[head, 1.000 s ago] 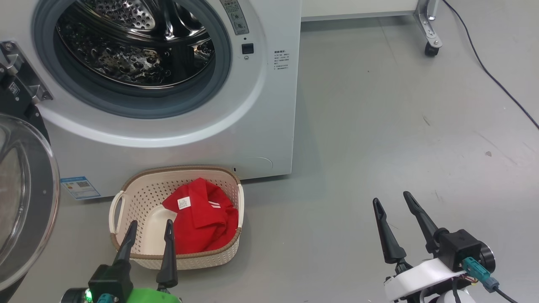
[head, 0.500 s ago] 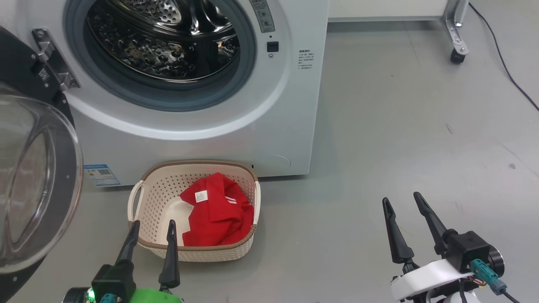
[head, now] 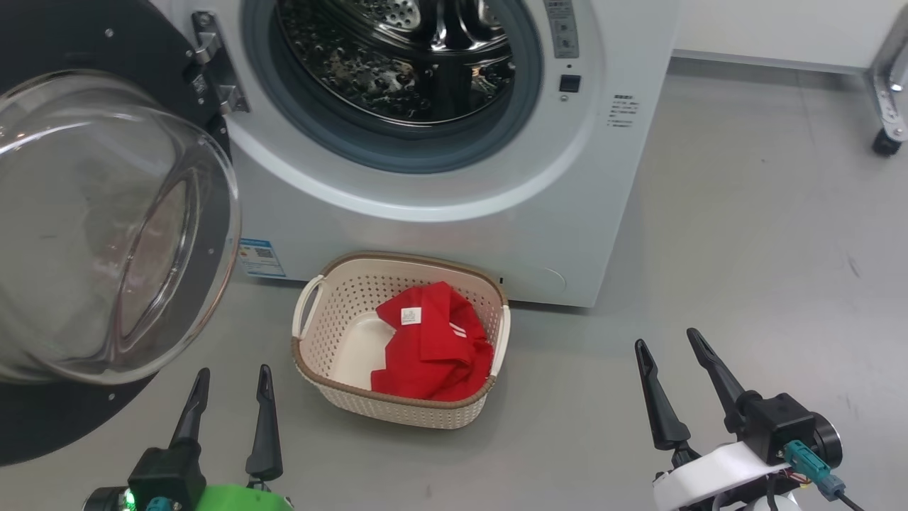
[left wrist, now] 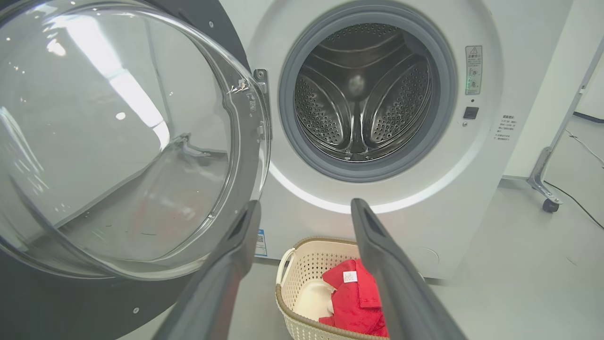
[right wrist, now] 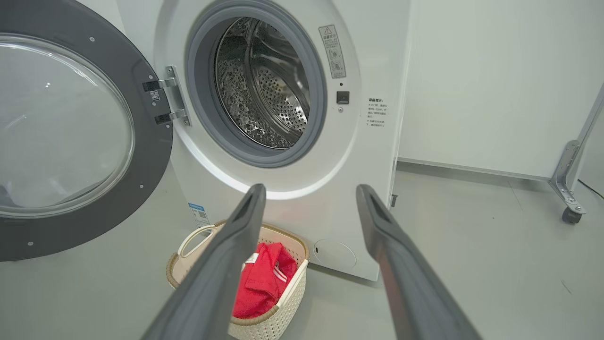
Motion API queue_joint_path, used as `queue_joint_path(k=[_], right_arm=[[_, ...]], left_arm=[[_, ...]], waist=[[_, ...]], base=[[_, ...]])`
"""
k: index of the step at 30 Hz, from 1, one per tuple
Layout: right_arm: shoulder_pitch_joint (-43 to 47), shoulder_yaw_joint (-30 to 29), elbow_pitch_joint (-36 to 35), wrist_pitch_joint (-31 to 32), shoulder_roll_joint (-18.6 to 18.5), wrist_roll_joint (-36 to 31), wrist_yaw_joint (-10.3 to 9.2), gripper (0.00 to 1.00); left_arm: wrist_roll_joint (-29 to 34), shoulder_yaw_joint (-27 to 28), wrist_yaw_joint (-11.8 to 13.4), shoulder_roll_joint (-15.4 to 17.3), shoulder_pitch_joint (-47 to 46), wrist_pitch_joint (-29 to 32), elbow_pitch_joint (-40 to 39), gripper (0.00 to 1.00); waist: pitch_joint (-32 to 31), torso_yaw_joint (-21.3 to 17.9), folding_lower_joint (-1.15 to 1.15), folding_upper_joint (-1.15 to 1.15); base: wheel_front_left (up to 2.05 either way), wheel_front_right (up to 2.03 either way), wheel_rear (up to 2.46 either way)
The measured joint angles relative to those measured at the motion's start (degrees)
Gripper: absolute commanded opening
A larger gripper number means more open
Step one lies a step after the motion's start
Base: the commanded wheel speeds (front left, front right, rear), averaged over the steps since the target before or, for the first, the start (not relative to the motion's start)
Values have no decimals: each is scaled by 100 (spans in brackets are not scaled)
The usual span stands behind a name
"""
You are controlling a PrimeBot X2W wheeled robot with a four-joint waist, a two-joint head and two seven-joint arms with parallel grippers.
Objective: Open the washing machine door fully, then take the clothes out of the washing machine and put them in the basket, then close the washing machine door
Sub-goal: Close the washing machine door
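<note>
Just up-left of the open, empty left end effector (head: 234, 369) stood the big round black-rimmed glass washing machine door (head: 106, 227), swung wide, far nearer it than the likewise-open right end effector (head: 666, 337).

Left gripper (head: 234, 370) sits low at the head view's lower left. Its two dark fingers point up, parted wide, and hold nothing. The green wrist shell (head: 241, 500) lies beneath it. Right gripper (head: 666, 337) sits at the lower right with its fingers also spread and bare, both leaning toward the view's left. A white wrist cuff (head: 709, 472) is at its base, and a teal connector (head: 801, 454) is plugged into the side. In both wrist views each gripper's own fingers (left wrist: 231, 264) rise well apart.
</note>
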Motion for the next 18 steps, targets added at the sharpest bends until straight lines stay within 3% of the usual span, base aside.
queue_joint_path(k=[18], right_arm=[[19,-31,-2,0,2,-32,14,100]], left_arm=[[-204,15,1,1,107,-40,-13,100]], waist=[[2,1400,0,0]], base=[[0,0,0]])
